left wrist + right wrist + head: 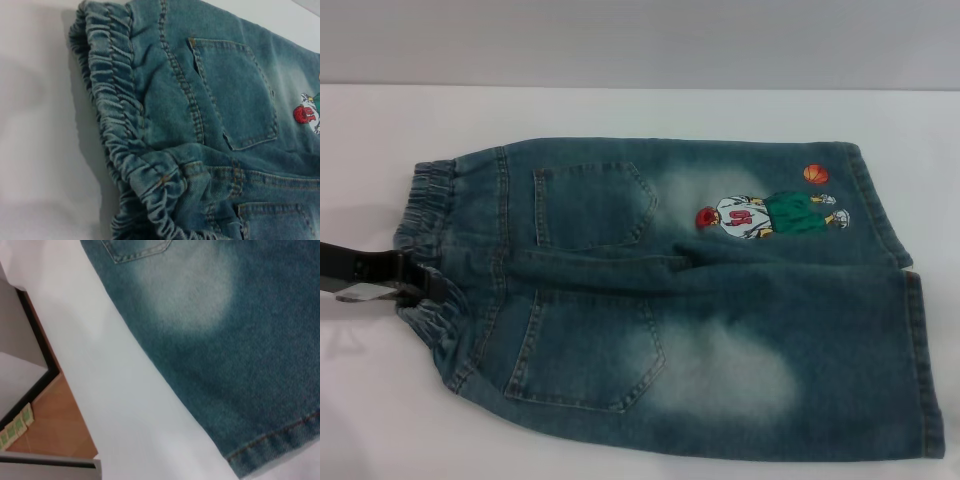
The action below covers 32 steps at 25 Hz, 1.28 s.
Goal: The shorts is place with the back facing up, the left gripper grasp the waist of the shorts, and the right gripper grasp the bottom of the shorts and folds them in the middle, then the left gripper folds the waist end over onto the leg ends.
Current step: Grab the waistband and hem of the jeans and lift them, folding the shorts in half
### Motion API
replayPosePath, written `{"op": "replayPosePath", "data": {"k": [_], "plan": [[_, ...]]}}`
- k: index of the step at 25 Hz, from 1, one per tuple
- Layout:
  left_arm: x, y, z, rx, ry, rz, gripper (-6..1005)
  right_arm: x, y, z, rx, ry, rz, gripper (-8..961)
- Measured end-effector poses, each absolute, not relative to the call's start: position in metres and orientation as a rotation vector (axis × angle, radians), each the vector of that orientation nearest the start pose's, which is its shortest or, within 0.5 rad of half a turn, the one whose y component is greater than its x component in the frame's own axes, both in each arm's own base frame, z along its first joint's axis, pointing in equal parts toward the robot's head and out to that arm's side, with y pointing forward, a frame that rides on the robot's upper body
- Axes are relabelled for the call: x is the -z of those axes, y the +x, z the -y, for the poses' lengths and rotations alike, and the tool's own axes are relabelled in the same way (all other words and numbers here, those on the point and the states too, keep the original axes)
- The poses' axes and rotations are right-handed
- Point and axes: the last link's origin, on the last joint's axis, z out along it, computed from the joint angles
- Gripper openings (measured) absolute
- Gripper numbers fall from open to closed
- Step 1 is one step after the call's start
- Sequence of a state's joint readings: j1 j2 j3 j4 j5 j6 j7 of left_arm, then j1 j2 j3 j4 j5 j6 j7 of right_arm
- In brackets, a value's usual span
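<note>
Far left of the head view, the left gripper reaches in low over the white table, its black fingers right at the waist, at the middle of the ruffled band. It looks pinched onto the gathered denim, though the fingertips are half buried in the folds, so I can't tell for certain that they have closed.

Moving right, the shorts lie flat, back up, long axis running straight across the table: waist on the left, then the two patch pockets, then the pale washed patches. The left wrist view looks right down the puckered elastic, a fold bunching at the centre seam.

Further right, the embroidered basketball player sits on the far leg, and the leg ends close the garment at the right edge.

The right gripper isn't visible anywhere; its wrist camera hangs over the near leg's hem corner. So each arm is nearest its own end, and the hem grab looks to be the step outstanding.
</note>
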<state>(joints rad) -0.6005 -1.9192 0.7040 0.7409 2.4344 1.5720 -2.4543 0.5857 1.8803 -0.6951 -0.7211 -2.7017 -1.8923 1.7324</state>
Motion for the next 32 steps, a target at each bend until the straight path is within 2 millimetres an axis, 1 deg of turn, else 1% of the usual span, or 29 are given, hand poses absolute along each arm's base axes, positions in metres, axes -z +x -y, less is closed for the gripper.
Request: {"op": "replayPosePath", "data": {"k": [4, 18, 26, 32], "plan": [[-0.062, -0.309, -0.346, 0.11, -2.245, 1.862, 83, -0.071, 0.33, -0.285, 0.376, -2.991, -1.202, 656], [-0.061, -0.309, -0.346, 0.122, -2.245, 1.868, 89, -0.06, 0.324, -0.289, 0.375, -3.004, -1.17, 656], [-0.061, -0.307, -0.347, 0.123, -2.25, 1.859, 92, -0.057, 0.321, -0.291, 0.381, -3.007, -1.156, 656], [-0.061, -0.306, -0.347, 0.124, -2.253, 1.858, 95, -0.05, 0.315, -0.295, 0.371, -3.016, -1.126, 656]]}}
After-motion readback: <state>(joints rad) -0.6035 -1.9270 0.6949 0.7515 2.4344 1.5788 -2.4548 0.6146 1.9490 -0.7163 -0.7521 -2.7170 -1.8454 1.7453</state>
